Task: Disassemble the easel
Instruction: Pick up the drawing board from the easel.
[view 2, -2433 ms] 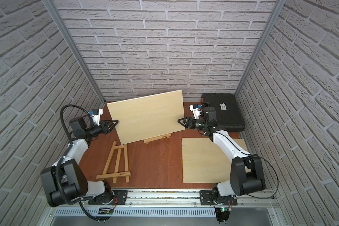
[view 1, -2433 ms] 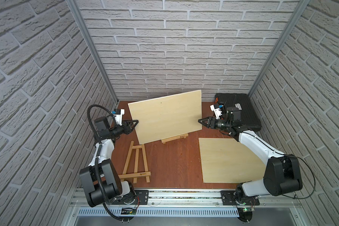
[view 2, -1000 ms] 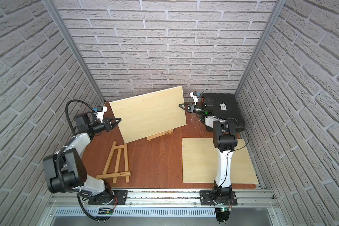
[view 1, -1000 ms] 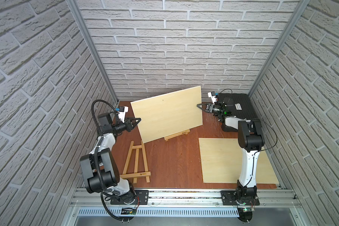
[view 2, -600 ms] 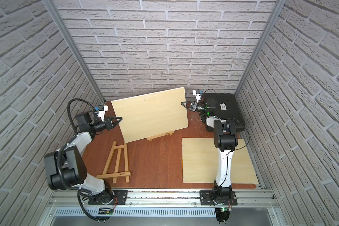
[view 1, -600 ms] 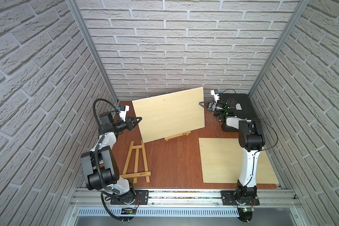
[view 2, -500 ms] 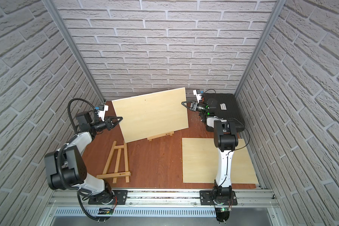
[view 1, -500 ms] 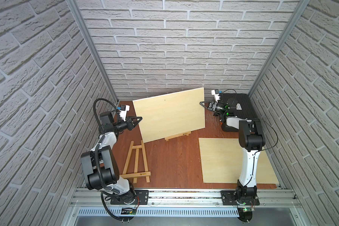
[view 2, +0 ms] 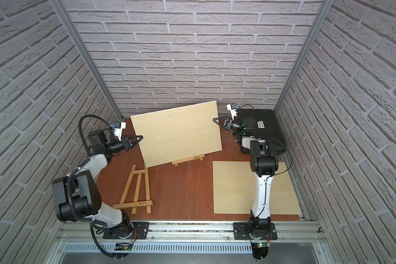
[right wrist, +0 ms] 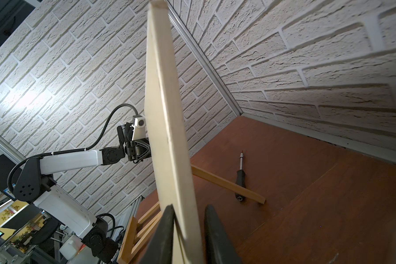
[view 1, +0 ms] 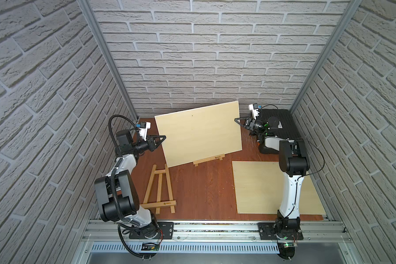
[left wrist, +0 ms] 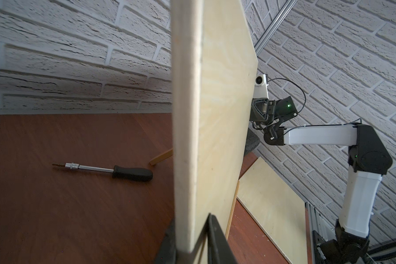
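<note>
CHANGE: my right fingers (right wrist: 164, 233) have closed from wide onto the right edge of the board (view 1: 198, 133) | LEFT: my left fingers (left wrist: 216, 242) have also just closed onto its left edge | WHERE: board tilted against the easel (view 1: 209, 159), mid-frame in both top views | MEANS: both edges held, so I judge the lift-off can start.

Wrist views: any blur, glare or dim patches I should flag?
Left wrist view: the board's near edge is soft, the screwdriver sharp. Right wrist view: dim, with a bright glare patch on the brick wall; board edge blurred near the lens.
</note>
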